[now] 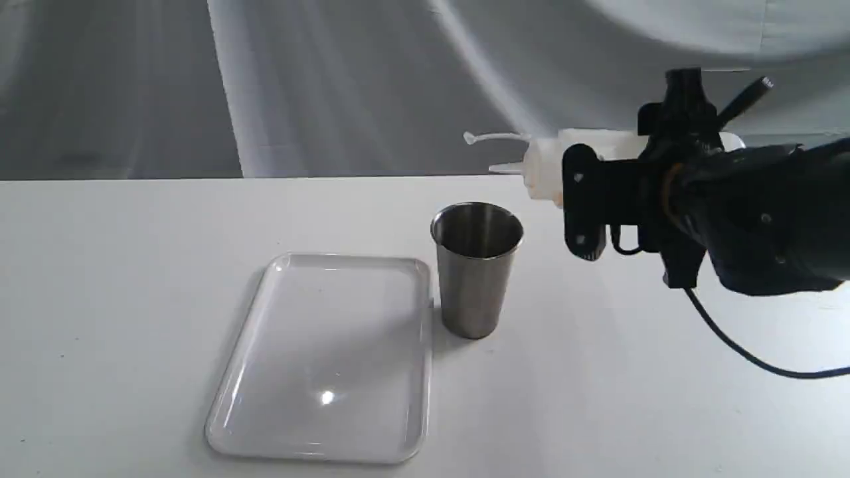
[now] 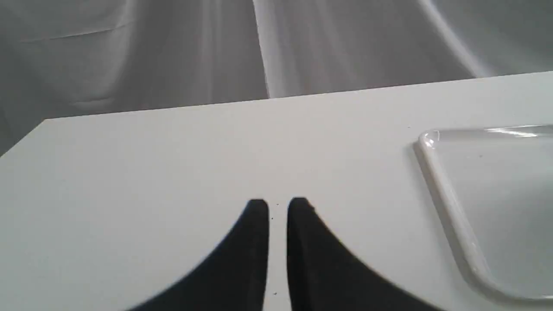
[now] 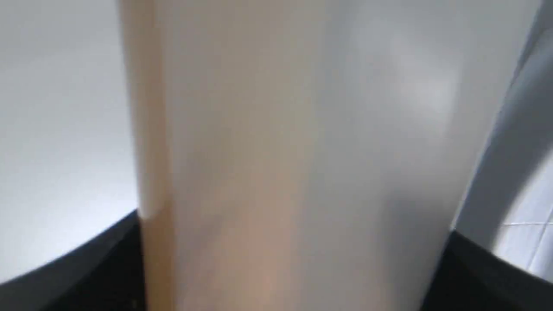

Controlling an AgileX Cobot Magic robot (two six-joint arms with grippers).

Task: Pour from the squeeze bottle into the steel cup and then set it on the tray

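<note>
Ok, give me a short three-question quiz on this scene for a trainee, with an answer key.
1. True or false: the squeeze bottle stands on the tray.
2. The steel cup is: A) on the tray, B) upright on the table beside the tray, C) lying on its side.
3. Which gripper holds the bottle?

Key:
1. False: it is held in the air, roughly on its side.
2. B.
3. The right gripper, with its fingers on either side of the bottle. The left gripper holds nothing.
</note>
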